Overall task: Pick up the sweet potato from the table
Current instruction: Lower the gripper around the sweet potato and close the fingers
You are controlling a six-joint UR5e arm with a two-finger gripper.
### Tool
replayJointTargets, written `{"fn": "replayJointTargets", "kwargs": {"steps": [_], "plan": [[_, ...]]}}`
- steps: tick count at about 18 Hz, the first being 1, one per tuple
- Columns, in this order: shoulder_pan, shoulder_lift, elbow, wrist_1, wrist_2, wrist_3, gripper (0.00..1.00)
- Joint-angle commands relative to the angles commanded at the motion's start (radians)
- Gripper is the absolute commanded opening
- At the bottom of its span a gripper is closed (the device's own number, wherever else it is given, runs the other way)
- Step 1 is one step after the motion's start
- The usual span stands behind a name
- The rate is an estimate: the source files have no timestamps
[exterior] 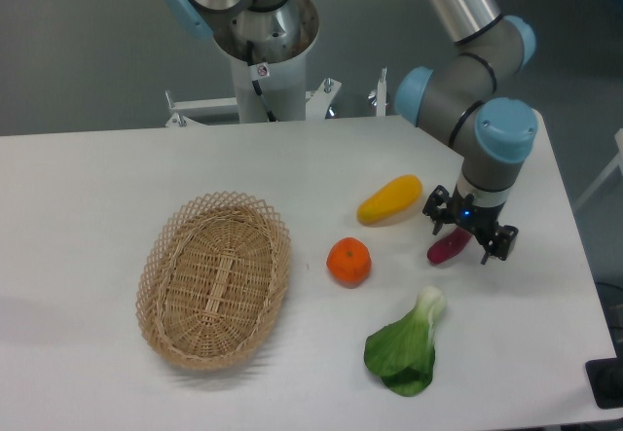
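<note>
The sweet potato (449, 246), lying on the table (97, 188), is straddled by the spread-fingered gripper (468, 233).

On my table (97, 168) I count one basket (214, 278), one sweet potato (448, 246), one yellow vegetable (389, 199), one orange fruit (348, 261), one leafy green (405, 345), and my one gripper (470, 233).
</note>
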Motion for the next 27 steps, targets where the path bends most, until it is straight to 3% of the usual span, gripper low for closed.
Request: {"fn": "replayJointTargets", "kwargs": {"steps": [11, 12, 13, 14, 18, 23, 27], "plan": [[-0.011, -0.009, -0.034, 0.055, 0.003, -0.003, 1.00], [-0.011, -0.009, -0.035, 0.067, 0.003, -0.003, 0.96], [-0.011, -0.009, -0.035, 0.069, 0.003, 0.001, 0.79], [-0.011, -0.009, -0.037, 0.069, 0.003, 0.006, 0.72], [-0.011, -0.009, -0.038, 0.069, 0.003, 0.009, 0.64], [-0.009, -0.006, -0.037, 0.069, 0.003, 0.012, 0.48], [-0.009, -0.003, -0.034, 0.069, 0.002, 0.026, 0.44]]}}
